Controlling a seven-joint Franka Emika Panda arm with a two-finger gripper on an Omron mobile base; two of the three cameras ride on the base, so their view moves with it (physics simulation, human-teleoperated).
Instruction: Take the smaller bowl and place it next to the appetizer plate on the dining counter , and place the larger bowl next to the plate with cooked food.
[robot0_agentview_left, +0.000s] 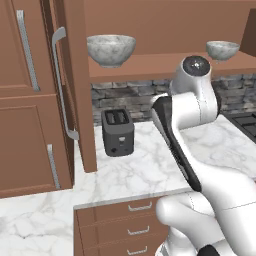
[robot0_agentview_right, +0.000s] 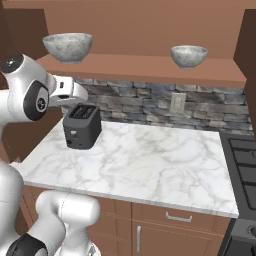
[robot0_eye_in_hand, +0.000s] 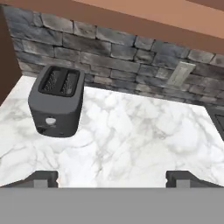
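A: Left to right on the shelf (robot0_agentview_right: 150, 65)?
B: I've got the larger bowl (robot0_agentview_right: 68, 47) at the left end and the smaller bowl (robot0_agentview_right: 189, 55) toward the right, both upright; can't see inside either.
A: Counter?
B: Dark toaster (robot0_agentview_right: 81, 126) on the marble counter (robot0_agentview_right: 145, 165), left rear, slots up. Left base view adds a tall cabinet (robot0_agentview_left: 35, 100); right base view adds a wall outlet (robot0_agentview_right: 176, 103) and a stove (robot0_agentview_right: 242, 165) cut off by the frame.
A: Gripper?
B: Gripper (robot0_eye_in_hand: 112, 179) fingertips stand wide apart above the marble, nothing between them.
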